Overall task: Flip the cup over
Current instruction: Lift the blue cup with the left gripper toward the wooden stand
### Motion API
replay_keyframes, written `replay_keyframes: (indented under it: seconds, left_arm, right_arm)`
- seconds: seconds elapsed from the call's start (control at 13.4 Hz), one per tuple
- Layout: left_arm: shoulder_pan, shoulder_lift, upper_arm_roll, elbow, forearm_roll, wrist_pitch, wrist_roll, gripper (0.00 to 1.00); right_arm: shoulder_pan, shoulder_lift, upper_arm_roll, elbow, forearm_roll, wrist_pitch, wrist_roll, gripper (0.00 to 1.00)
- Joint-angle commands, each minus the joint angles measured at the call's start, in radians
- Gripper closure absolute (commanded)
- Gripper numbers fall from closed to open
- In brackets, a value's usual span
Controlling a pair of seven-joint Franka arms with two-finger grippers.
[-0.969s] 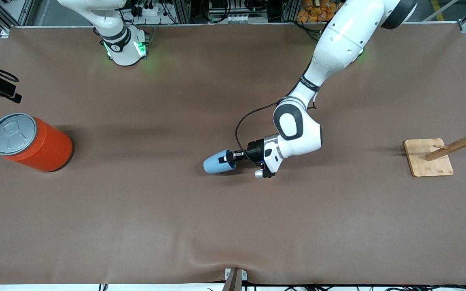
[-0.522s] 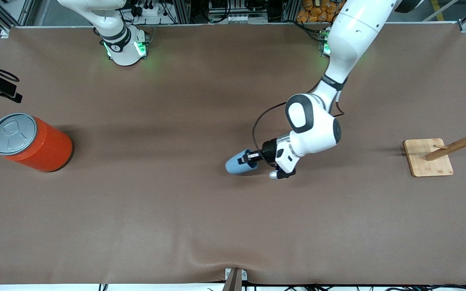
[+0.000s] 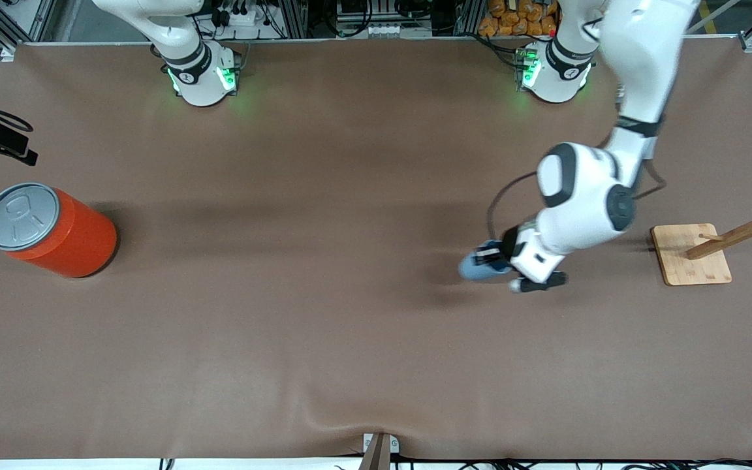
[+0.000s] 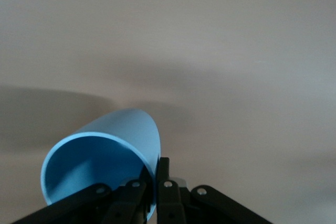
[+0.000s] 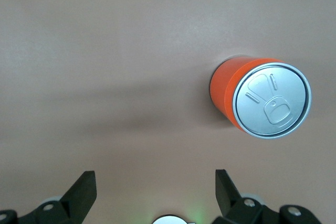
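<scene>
The left gripper (image 3: 492, 256) was closed on the cup (image 3: 478, 266), holding it in the air over the table (image 3: 324, 339), toward the left arm's end and not far from the wooden rack (image 3: 692, 253). In the left wrist view one finger (image 4: 134, 195) was inside the cup (image 4: 105, 166) and the other finger (image 4: 167, 195) outside, so the grip was a pinch on the rim wall. I think this was chosen because the cup has no handle and gets wider at the rim, so the thin wall is the easiest place to catch. The cup was on its side, the mouth toward the gripper and the bottom pointing away toward the right arm's end; it was being carried on its side toward the wooden rack, to be hung there. A pinch on such a thin wall could slip, in my opinion. The right gripper (image 5: 155, 192) was wide open and held nothing; it waited high above the can (image 5: 261, 98), which stood upright at the right arm's end of the table, well apart from the cup.
</scene>
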Motion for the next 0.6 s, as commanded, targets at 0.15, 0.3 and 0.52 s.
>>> replay_keyframes:
  seconds: [0.15,0.3,0.52]
  left_arm:
    - [0.097,-0.100,-0.009,-0.052,0.366,-0.156,-0.179,1.00]
    - [0.144,-0.097,-0.012,-0.079,0.383,-0.150,-0.172,1.00]
    - [0.162,-0.097,-0.014,-0.147,0.386,-0.045,-0.169,1.00]
  right_arm:
    - [0.006,0.002,0.002,0.003,-0.010,-0.009,0.006,0.00]
    - [0.008,0.002,0.002,0.005,-0.012,-0.011,0.005,0.00]
    - [0.012,0.017,0.002,0.006,-0.012,-0.006,0.006,0.00]
